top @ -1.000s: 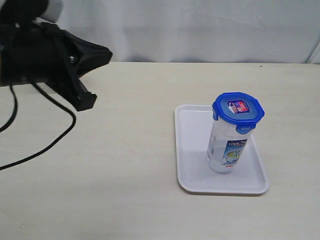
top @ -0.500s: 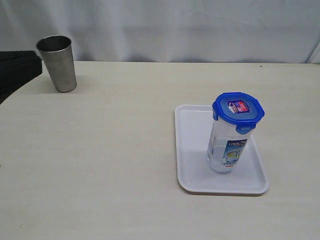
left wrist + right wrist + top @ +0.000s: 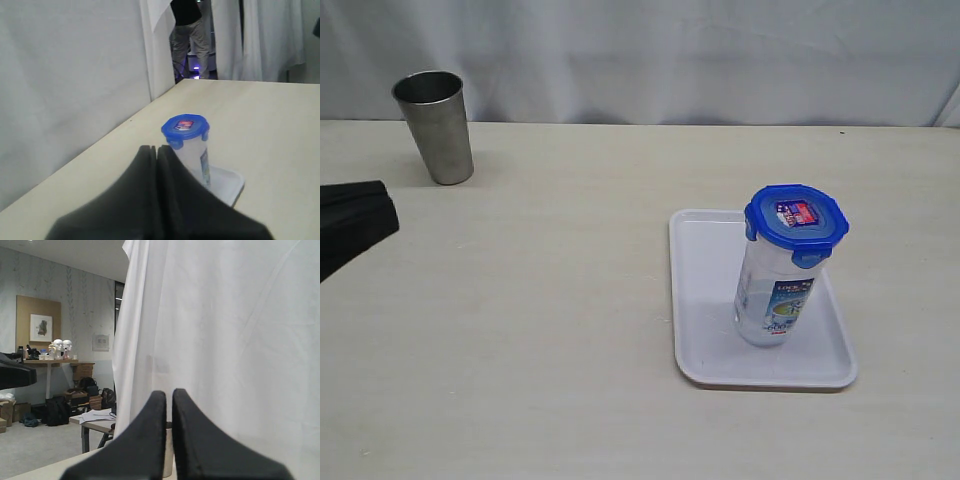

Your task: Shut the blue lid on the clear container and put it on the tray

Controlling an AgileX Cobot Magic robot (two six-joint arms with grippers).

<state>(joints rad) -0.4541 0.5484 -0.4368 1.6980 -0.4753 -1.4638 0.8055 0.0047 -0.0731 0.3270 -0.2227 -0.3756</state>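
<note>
The clear container (image 3: pixel 772 300) stands upright on the white tray (image 3: pixel 705 300) at the right of the table. The blue lid (image 3: pixel 796 223) sits on top of it with its flaps down. My left gripper (image 3: pixel 385 208) is shut and holds nothing, far from the container at the table's left edge. In the left wrist view its shut fingertips (image 3: pixel 156 148) point toward the blue lid (image 3: pixel 185 129), the container (image 3: pixel 196 161) and the tray (image 3: pixel 229 181). My right gripper (image 3: pixel 169 392) is shut and empty, and it is out of the exterior view.
A tapered steel cup (image 3: pixel 435 125) stands at the back left of the table, near the white curtain. The same steel cup (image 3: pixel 169 447) shows behind the right fingers in the right wrist view.
The left arm has pulled back to the left, uncovering the steel cup. The container, lid and tray have not moved.
</note>
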